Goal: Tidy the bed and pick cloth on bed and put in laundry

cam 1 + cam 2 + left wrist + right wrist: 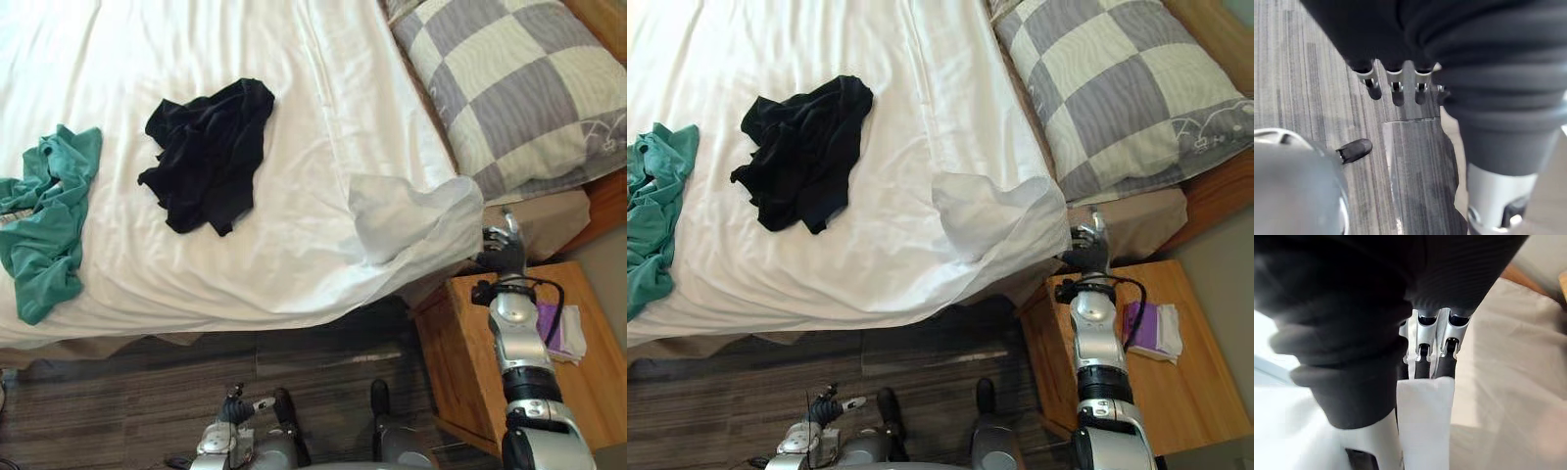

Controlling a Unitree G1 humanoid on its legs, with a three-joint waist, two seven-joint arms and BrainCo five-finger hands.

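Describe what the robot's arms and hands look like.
The right arm is silver-grey, in rounded segments with black bands. The right robot hand and left robot hand wear dark ribbed covers; the left one's fingers are silver with dark tips.

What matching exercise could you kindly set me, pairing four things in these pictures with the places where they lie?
Things:
1. black cloth
2. green cloth
3. pillow
4. purple item

Places:
A. on the wooden nightstand
B. left side of the sheet
C. near the sheet's middle
D. beyond the sheet's right edge

Pairs: 1-C, 2-B, 3-D, 4-A
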